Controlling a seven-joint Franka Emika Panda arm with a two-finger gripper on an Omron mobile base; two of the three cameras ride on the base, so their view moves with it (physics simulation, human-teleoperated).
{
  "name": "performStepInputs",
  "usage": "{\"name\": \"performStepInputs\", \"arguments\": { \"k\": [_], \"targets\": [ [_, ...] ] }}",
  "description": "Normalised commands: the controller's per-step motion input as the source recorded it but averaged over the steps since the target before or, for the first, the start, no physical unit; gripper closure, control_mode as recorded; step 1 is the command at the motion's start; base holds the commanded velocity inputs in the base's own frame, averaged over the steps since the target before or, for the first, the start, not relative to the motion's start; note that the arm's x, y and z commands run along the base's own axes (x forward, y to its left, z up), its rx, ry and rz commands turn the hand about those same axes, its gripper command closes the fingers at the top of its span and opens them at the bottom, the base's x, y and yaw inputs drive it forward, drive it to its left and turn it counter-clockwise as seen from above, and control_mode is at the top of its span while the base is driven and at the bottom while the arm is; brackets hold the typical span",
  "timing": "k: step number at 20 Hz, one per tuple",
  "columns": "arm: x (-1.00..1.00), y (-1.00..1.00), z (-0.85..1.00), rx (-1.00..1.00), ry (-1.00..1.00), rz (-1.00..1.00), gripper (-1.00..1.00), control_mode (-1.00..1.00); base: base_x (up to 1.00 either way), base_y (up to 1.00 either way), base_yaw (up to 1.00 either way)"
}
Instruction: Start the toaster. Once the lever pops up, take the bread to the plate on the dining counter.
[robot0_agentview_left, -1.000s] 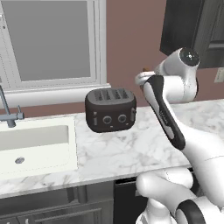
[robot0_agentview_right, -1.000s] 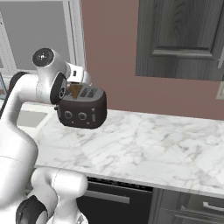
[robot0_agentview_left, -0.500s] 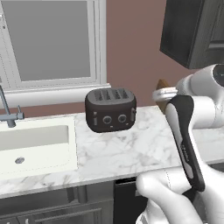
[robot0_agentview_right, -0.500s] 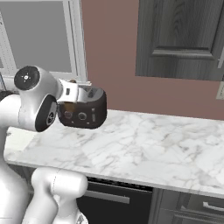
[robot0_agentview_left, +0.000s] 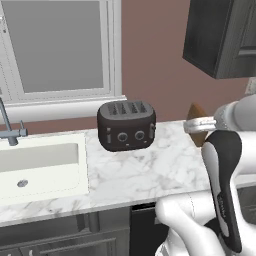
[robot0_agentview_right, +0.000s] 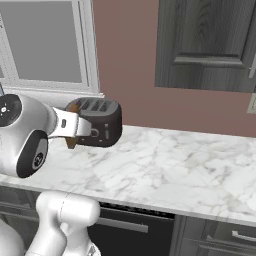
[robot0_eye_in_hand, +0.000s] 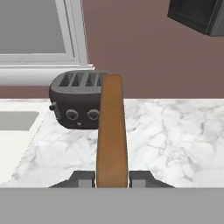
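The hand (robot0_eye_in_hand: 112, 177) is clenched on the bread (robot0_eye_in_hand: 112, 131) and has swung clear to the right of the toaster (robot0_agentview_left: 126, 124), above the marble worktop (robot0_agentview_left: 150, 170). Toasting looks done; carrying it to the plate remains.

The bread (robot0_eye_in_hand: 112, 131) hides part of the toaster (robot0_eye_in_hand: 76, 100).

1. Glossy white rounded arm links (robot0_agentview_left: 190, 225), smooth shells.
2. Long black rounded panel (robot0_agentview_left: 223, 185) along one link.
3. Dark round joint cap (robot0_agentview_right: 10, 110), pale centre.
4. Small dark finger tips (robot0_eye_in_hand: 83, 178).
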Motion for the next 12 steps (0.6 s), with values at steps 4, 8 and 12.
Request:
{"name": "performStepInputs", "arguments": {
  "k": [4, 8, 12],
  "targets": [
    [-0.26, 0.0, 0.02, -0.01, 0.11, -0.11, 1.0, -1.0, 0.0, 0.0, 0.0],
    [-0.1, -0.03, 0.0, -0.02, 0.06, -0.05, 1.0, -1.0, 0.0, 0.0, 0.0],
    [-0.01, 0.0, 0.0, 0.0, 0.01, 0.0, 1.0, -1.0, 0.0, 0.0, 0.0]
  ]
}}
